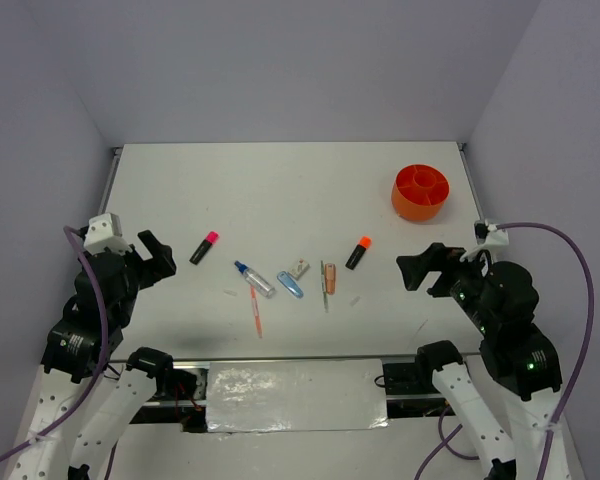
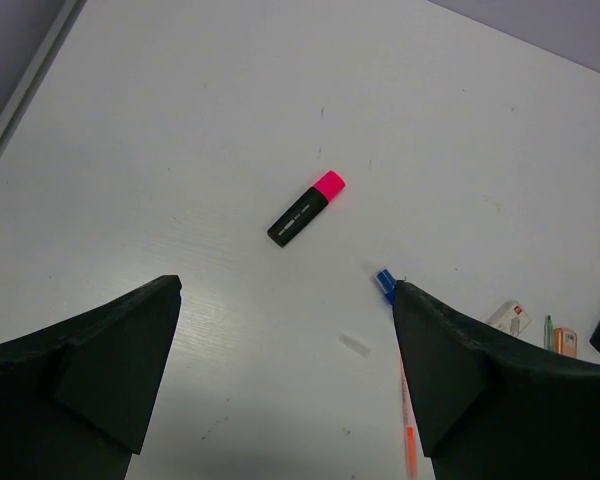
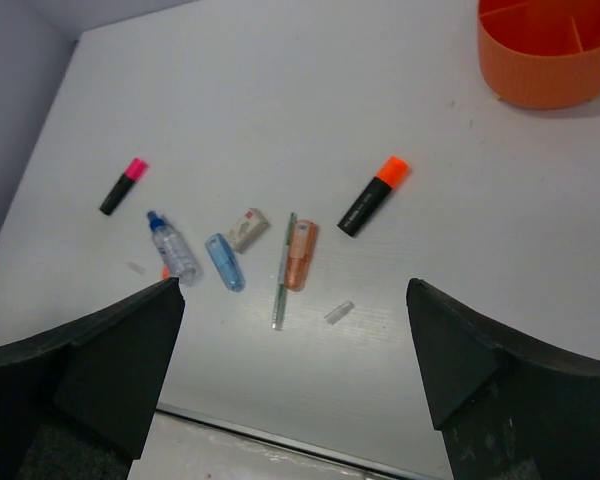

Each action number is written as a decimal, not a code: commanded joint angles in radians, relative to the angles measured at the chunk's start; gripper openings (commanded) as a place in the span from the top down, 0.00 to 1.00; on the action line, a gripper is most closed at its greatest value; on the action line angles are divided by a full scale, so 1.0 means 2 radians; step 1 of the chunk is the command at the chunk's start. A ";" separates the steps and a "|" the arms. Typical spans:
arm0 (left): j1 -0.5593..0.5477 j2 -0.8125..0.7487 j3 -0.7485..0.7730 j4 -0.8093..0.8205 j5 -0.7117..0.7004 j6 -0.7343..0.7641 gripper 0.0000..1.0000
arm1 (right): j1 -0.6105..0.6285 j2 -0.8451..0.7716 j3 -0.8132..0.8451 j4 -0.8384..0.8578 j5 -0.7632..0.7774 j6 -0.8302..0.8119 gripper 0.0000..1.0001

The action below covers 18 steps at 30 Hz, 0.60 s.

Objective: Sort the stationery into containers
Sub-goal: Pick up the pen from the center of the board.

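The stationery lies in a row across the table's middle: a pink-capped black highlighter (image 1: 204, 247) (image 2: 306, 208) (image 3: 123, 186), a blue-capped clear tube (image 1: 253, 278) (image 3: 171, 247), a thin orange pen (image 1: 256, 312), a blue clip (image 1: 290, 284) (image 3: 224, 262), a whitish block (image 1: 298, 268) (image 3: 247, 229), a thin green pen (image 3: 283, 270), a peach piece (image 1: 329, 276) (image 3: 300, 254) and an orange-capped highlighter (image 1: 358, 252) (image 3: 373, 195). The orange divided tub (image 1: 421, 191) (image 3: 550, 48) stands at the far right. My left gripper (image 1: 158, 255) (image 2: 285, 300) is open and empty, left of the row. My right gripper (image 1: 420, 268) (image 3: 295, 300) is open and empty, right of it.
A small clear cap (image 3: 339, 312) lies near the green pen. A metal rail (image 1: 290, 358) runs along the table's near edge. Grey walls close in the table at the back and both sides.
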 commanded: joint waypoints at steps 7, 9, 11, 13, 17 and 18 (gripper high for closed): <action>-0.003 0.016 0.005 0.013 -0.006 -0.010 0.01 | 0.028 0.055 -0.041 0.099 -0.114 0.068 0.00; -0.003 0.021 0.007 0.008 -0.013 -0.013 0.01 | 0.129 0.085 -0.046 0.112 -0.018 0.099 0.00; -0.003 0.026 0.010 0.002 -0.025 -0.018 0.01 | 0.220 0.115 -0.033 0.111 0.117 0.125 0.00; -0.003 0.029 0.011 -0.002 -0.036 -0.023 0.01 | 0.368 0.192 0.003 0.098 0.204 0.161 0.00; -0.003 0.026 0.015 -0.016 -0.063 -0.037 0.01 | 0.513 0.389 0.116 0.032 0.323 0.217 0.00; -0.002 0.025 0.015 -0.020 -0.069 -0.041 0.01 | 0.536 0.457 0.155 0.016 0.344 0.236 0.00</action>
